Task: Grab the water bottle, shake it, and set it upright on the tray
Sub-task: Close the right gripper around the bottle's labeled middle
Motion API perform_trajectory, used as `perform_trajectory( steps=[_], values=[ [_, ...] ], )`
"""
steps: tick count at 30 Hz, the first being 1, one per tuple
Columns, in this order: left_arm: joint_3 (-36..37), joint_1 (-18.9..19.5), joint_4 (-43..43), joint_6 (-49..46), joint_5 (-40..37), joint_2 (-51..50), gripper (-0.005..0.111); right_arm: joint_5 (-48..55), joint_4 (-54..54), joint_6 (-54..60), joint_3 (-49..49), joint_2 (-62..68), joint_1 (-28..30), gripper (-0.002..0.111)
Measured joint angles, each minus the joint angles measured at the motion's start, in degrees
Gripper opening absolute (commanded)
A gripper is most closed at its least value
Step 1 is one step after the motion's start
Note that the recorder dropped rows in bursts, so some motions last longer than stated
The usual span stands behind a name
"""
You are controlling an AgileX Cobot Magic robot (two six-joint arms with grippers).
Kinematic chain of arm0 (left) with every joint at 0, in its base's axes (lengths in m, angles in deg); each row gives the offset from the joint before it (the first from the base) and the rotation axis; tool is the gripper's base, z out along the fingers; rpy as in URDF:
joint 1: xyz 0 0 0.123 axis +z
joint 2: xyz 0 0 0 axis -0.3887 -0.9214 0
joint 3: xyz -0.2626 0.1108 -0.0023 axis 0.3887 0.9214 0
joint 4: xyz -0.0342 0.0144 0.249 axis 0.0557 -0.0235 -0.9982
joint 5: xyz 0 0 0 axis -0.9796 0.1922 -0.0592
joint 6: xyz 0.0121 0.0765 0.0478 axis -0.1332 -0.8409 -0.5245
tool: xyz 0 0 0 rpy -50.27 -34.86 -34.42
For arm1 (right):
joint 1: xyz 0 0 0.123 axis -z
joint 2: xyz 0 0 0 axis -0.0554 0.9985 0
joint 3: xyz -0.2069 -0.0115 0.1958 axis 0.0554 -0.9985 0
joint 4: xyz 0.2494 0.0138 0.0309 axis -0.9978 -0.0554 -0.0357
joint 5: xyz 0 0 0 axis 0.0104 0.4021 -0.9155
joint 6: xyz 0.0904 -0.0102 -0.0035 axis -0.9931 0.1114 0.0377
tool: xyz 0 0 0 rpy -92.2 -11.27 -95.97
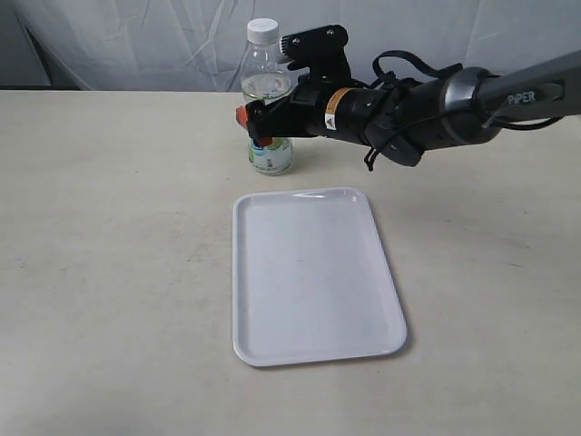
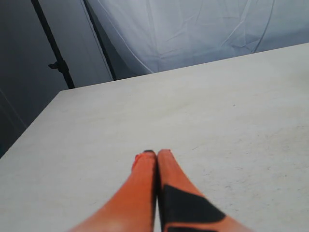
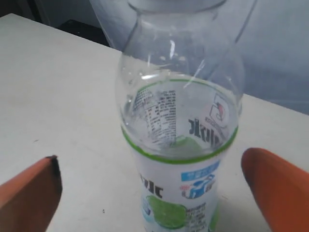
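The water bottle [image 1: 268,100] stands upright on the table at the back, just beyond the far end of the white tray [image 1: 313,272]. Its clear shoulder and lime label fill the right wrist view [image 3: 178,145]. My right gripper [image 1: 257,125] reaches in from the right at the bottle's mid-height and is open, one orange fingertip [image 3: 31,191] on each side of the bottle, with a gap showing to each. In the left wrist view my left gripper [image 2: 157,154] is shut on nothing, well above bare table; the exterior view does not show it.
The tray lies flat with nothing on it, its long side running from the bottle toward the front edge. A white cloth backdrop [image 1: 136,45] hangs behind the table. The right arm [image 1: 436,104] spans the back right. A black stand [image 2: 58,65] rises beyond the table's corner.
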Motion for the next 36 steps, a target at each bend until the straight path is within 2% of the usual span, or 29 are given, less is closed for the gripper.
perform_trajectory(
  steps=[10,21,36],
  values=[
    [0.00,0.00,0.00,0.00,0.00,0.00,0.000,2.77,0.07,0.10,7.74,5.50,-0.33,0.104],
    [0.00,0.00,0.00,0.00,0.00,0.00,0.000,5.76,0.07,0.45,15.26,9.70,-3.25,0.104],
    [0.00,0.00,0.00,0.00,0.00,0.00,0.000,9.65,-1.53,0.58,21.83,14.55,-3.27,0.104]
  ],
)
